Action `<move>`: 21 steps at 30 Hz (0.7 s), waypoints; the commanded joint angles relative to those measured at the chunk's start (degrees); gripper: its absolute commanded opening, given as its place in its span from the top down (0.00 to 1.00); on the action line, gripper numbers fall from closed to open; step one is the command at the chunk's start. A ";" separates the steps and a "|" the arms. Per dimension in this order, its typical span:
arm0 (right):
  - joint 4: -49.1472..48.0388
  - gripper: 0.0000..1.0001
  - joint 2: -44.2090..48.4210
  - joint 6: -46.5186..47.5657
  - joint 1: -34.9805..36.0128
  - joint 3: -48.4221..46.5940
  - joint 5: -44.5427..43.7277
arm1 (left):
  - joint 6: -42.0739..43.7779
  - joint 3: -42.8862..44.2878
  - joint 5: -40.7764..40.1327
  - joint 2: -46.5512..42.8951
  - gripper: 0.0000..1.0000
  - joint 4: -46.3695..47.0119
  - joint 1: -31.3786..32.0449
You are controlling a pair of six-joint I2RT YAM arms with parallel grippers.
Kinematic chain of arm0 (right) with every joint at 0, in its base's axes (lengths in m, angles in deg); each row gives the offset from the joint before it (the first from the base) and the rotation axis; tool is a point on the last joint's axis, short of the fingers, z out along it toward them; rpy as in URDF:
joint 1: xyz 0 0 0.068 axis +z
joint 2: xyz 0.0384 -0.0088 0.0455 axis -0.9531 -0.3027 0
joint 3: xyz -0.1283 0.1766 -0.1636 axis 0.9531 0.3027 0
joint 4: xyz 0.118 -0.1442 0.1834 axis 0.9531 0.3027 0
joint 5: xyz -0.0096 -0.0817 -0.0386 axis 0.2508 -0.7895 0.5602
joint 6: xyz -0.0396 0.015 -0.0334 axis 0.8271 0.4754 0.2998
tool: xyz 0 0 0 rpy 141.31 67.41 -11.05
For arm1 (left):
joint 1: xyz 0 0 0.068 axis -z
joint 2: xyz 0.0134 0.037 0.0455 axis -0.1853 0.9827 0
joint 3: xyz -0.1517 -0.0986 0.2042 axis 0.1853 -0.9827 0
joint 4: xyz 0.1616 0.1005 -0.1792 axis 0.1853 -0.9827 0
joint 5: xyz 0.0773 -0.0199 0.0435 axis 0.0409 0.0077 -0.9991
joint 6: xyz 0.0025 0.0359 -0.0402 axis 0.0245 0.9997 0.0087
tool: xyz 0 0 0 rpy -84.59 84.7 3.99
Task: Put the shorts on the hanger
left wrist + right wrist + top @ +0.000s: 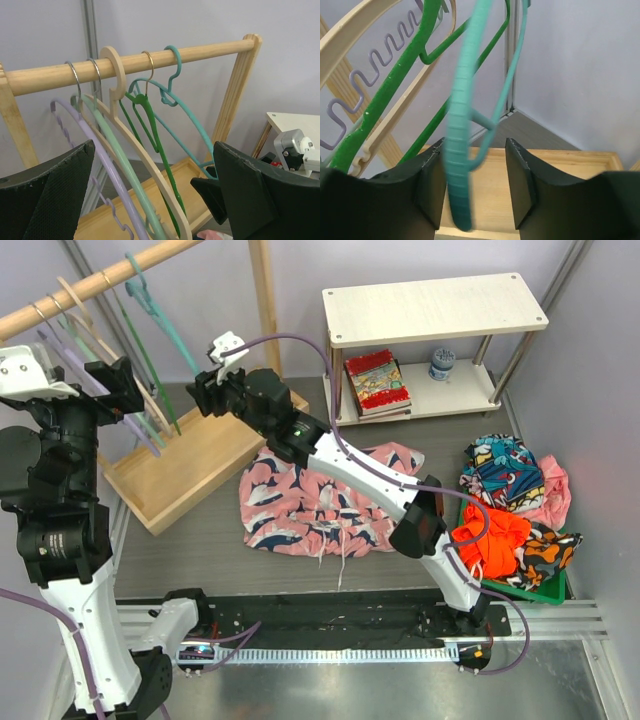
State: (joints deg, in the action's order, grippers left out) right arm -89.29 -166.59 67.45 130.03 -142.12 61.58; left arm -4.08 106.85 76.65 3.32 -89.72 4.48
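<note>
The pink shorts (320, 502) lie spread flat on the grey table, drawstring toward the near side. The teal hanger (163, 318) hangs by its hook on the wooden rod (90, 285), the rightmost of several hangers. My right gripper (203, 392) is half open and closing at the rack. In the right wrist view (475, 150) the teal hanger's ribbed arm (461, 130) stands between the jaws, close against the left finger (432, 175). My left gripper (122, 390) is open and empty beside the rack; its wrist view (154, 165) shows the teal hanger (194, 125) and the right gripper's fingers (212, 195).
Dark green (150, 131), pale mint (117, 165), lilac (95, 160) and beige (145, 165) hangers hang left of the teal one. The rack's wooden tray base (190, 475) lies below. A white shelf (430, 310) holds a book (377, 380). A green bin (525, 585) holds an orange-red garment (490, 540) and turquoise cloth (505, 470).
</note>
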 commanded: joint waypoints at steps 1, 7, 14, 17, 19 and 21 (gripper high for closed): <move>-5.42 0.55 0.58 0.90 0.36 -3.13 -2.82 | -0.53 -0.19 0.73 -0.54 0.00 2.81 -0.66; -8.58 0.99 1.37 4.41 0.36 -3.92 -4.83 | -0.88 -0.37 0.82 -0.54 0.00 2.81 -0.75; -14.03 0.99 2.26 4.59 -0.34 -3.48 -6.95 | -0.97 -1.33 0.91 -1.24 0.00 2.72 -1.36; -14.73 0.99 2.43 5.12 -0.43 -3.83 -6.77 | -0.88 -1.25 0.91 -1.24 0.00 2.63 -1.45; -14.74 0.99 3.22 5.47 -0.52 -3.57 -7.04 | -0.97 -1.25 0.91 -0.98 0.00 2.63 -1.45; -14.65 0.99 4.27 5.65 -1.13 -2.34 -6.95 | -1.06 -1.42 2.47 -0.72 0.00 2.45 -1.45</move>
State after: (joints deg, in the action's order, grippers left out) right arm -95.48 -166.59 71.82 129.90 -142.79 55.79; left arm -4.37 105.64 76.93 2.42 -89.46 3.43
